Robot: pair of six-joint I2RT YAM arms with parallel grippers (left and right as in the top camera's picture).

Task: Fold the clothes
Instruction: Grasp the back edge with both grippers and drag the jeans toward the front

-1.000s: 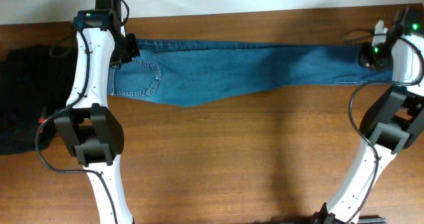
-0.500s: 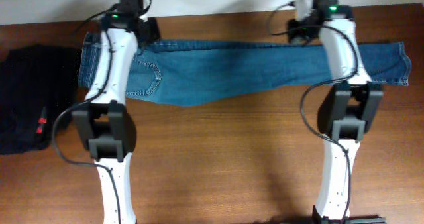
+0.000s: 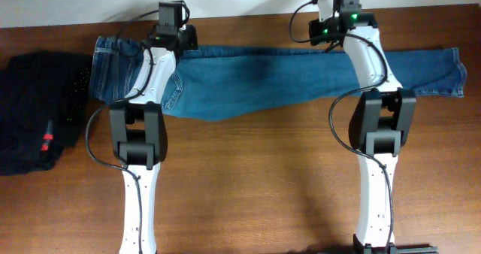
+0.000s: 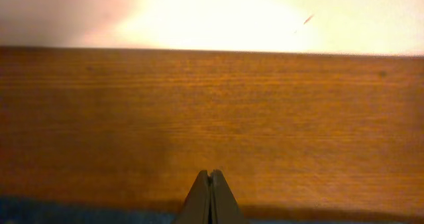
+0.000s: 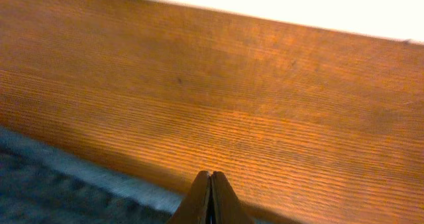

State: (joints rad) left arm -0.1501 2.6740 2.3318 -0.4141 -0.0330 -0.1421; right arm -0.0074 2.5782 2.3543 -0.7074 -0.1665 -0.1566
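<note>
The blue jeans (image 3: 263,77) lie flat along the far side of the table, waist at the left and leg hems at the right. My left gripper (image 3: 174,30) hovers at their far edge just right of the back pocket (image 3: 167,85). It is shut (image 4: 211,175) with nothing between its tips, over bare wood; a strip of denim (image 4: 66,214) shows below. My right gripper (image 3: 340,19) is at the far edge above the legs, also shut (image 5: 211,175) with nothing between its tips, with denim (image 5: 53,187) at the lower left.
A black garment (image 3: 34,111) with a small red tag (image 3: 46,141) lies at the table's left edge. Both arms stretch from the near edge across the wooden table (image 3: 255,179) and over the jeans. A white wall (image 4: 265,12) rises behind the far edge.
Both arms swung inward from the ends of the jeans: the left from the waist corner rightward, the right from the hem end to mid-leg. The right jaws closed. The jeans stayed flat.
</note>
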